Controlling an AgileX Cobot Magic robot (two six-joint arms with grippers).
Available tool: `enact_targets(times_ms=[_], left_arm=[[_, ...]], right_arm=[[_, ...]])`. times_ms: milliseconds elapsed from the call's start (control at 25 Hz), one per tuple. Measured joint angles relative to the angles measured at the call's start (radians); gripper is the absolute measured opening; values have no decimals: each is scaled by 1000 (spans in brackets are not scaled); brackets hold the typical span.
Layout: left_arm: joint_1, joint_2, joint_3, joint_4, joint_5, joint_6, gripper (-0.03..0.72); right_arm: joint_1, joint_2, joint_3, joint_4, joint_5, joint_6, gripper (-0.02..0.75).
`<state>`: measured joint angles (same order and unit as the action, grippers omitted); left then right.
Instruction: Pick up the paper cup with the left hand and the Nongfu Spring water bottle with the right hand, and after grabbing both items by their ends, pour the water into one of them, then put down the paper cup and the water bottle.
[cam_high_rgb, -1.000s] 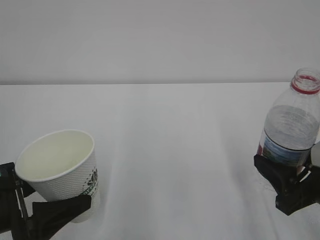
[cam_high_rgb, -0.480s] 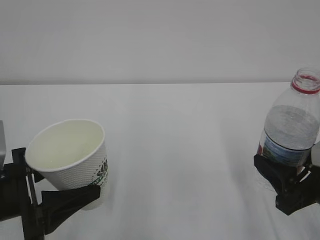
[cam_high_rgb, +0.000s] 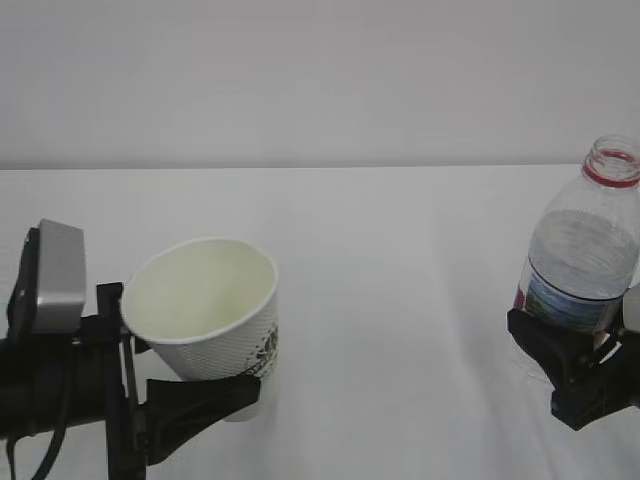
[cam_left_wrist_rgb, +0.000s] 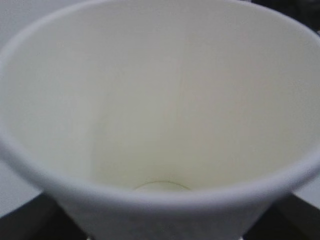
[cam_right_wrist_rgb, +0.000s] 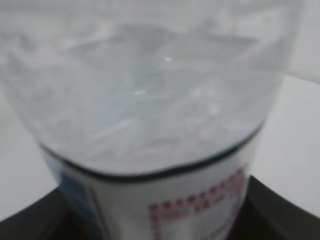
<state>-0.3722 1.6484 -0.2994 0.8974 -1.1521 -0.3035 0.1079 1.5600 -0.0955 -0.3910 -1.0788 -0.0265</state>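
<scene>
The paper cup (cam_high_rgb: 208, 312) sits clamped low in the left hand (cam_high_rgb: 150, 400), tilted so its open mouth leans up and toward the claw's own body rather than standing straight. One black finger (cam_high_rgb: 200, 400) of the claw runs along the near side of the cup close to its base, and the other shows only as a thin black bar behind the rim. So the claw is pinching the cup near its bottom end, jaws set wide around it. A dark green print marks the cup's side just above that near finger. In the left wrist view the cup (cam_left_wrist_rgb: 160, 115) fills the picture: cream inside, a round bottom, and it looks dry, though the blur makes that hard to be sure of.

Well apart, across the white table (cam_high_rgb: 400, 300), the right hand (cam_high_rgb: 575, 375) grips the water bottle (cam_high_rgb: 590, 260) around its lower part, jaws spread to the bottle's width and pressed on the labelled band. The bottle stands nearly upright above the claw, its red-ringed neck open at the top with no cap. The right wrist view shows the bottle (cam_right_wrist_rgb: 150, 125) close up: clear ribbed shoulder above, white label with red print between the dark fingers (cam_right_wrist_rgb: 280, 210).
</scene>
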Motion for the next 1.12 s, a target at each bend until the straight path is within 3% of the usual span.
enact_targets(times_ms=[560,720,1120], left_arm=[[-276,139,-188,-52,53,-14,583],[-308,151,-220,-62,75,-23,583],[-311,151,-241,-72,99,-35,564]], right_arm=[[0,0,0,-1,0,0,485],[0,-2,0,-1,0,2,485],[0,-2,0,-5,0,3,485]])
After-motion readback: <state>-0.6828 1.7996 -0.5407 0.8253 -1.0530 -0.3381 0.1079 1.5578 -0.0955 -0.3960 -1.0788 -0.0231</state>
